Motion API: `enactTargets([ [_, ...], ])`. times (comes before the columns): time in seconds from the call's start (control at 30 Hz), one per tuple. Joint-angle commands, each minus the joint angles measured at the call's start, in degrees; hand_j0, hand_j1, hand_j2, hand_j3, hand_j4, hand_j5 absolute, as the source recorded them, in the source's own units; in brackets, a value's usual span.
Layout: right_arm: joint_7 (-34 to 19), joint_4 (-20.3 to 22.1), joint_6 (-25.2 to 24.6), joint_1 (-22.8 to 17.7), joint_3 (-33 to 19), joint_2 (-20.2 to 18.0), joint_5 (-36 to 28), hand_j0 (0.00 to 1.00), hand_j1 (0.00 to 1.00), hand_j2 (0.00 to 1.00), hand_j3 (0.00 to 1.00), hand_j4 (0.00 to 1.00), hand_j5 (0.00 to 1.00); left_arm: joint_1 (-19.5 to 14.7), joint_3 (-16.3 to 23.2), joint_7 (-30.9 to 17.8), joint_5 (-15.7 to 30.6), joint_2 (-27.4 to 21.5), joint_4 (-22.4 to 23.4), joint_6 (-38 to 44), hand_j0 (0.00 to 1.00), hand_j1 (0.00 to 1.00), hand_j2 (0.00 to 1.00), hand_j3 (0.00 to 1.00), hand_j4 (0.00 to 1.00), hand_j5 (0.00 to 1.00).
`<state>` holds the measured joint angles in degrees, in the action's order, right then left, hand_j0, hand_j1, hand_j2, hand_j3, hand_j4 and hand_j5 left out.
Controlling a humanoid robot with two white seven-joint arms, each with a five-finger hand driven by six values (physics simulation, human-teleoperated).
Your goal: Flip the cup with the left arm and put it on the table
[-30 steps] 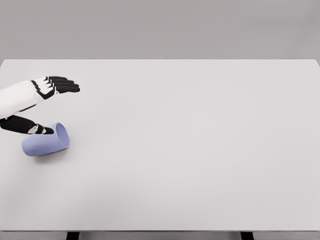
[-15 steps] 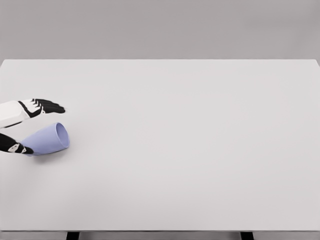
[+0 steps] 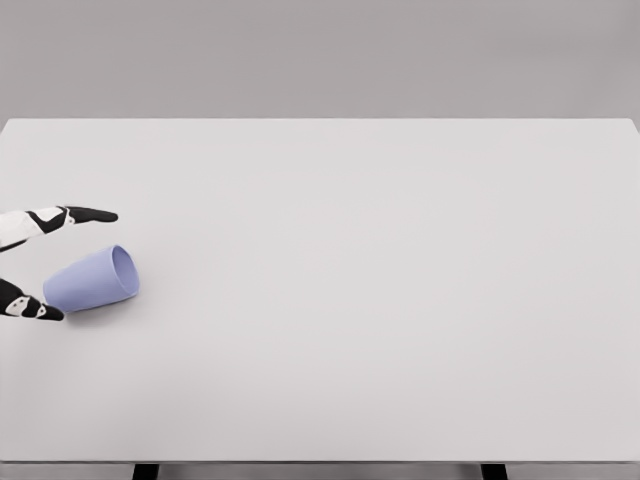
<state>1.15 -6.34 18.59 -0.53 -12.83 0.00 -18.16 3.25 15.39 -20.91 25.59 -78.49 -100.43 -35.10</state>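
Left hand (image 3: 40, 262) spread, holding nothing, fingers (image 3: 85, 214) above and thumb (image 3: 40, 311) below cup | lavender cup (image 3: 92, 279) on its side, table (image 3: 400, 300) left edge, mouth rightward | advice: close squarely around body before rotating upright.

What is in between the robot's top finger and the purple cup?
Nothing but bare table. In the head view, a strip of white tabletop separates the upper fingers of the left hand from the cup lying on its side.
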Motion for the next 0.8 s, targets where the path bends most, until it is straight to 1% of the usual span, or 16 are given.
enactTargets([
  [0.0,-0.01,0.01,-0.04,0.00,0.00,0.00,-0.03,1.00,1.00,1.00,1.00,1.00,1.00,0.26,0.07,0.08,2.53,-0.26,-0.21,0.10,1.00,1.00,1.00,1.00,1.00,1.00],
  [0.13,-0.01,0.01,0.04,0.00,0.00,0.00,-0.03,1.00,1.00,1.00,1.00,1.00,1.00,1.15,0.07,0.00,4.99,-0.52,-1.44,0.10,1.00,1.00,1.00,1.00,1.00,1.00],
  [0.23,-0.01,0.01,0.04,0.00,0.00,0.00,-0.03,1.00,1.00,1.00,1.00,1.00,1.00,0.97,-0.01,-0.09,5.26,-0.08,-2.31,1.79,1.00,1.00,1.00,1.00,1.00,1.00],
  [0.3,-0.01,0.01,-0.04,0.00,0.00,0.00,-0.03,1.00,1.00,1.00,1.00,1.00,1.00,0.88,-0.01,-0.09,4.99,1.06,-2.40,4.69,1.00,1.00,1.00,1.00,1.00,1.00],
  [0.43,-0.01,0.01,0.04,0.00,0.00,0.00,-0.03,1.00,1.00,1.00,1.00,1.00,1.00,0.62,-0.10,-0.18,4.46,2.90,-2.14,7.15,1.00,1.00,1.00,1.00,1.00,1.00],
  [0.5,-0.01,0.01,0.04,0.00,0.00,0.00,-0.12,1.00,1.00,1.00,1.00,1.00,1.00,0.53,-0.10,-0.18,4.11,5.27,-1.96,7.77,1.00,1.00,1.00,1.00,1.00,1.00],
  [0.77,-0.01,0.01,0.04,0.00,0.00,0.00,-0.03,1.00,1.00,1.00,1.00,1.00,1.00,0.71,-0.01,-0.18,1.65,6.24,-1.52,14.01,1.00,1.00,1.00,1.00,1.00,1.00],
])
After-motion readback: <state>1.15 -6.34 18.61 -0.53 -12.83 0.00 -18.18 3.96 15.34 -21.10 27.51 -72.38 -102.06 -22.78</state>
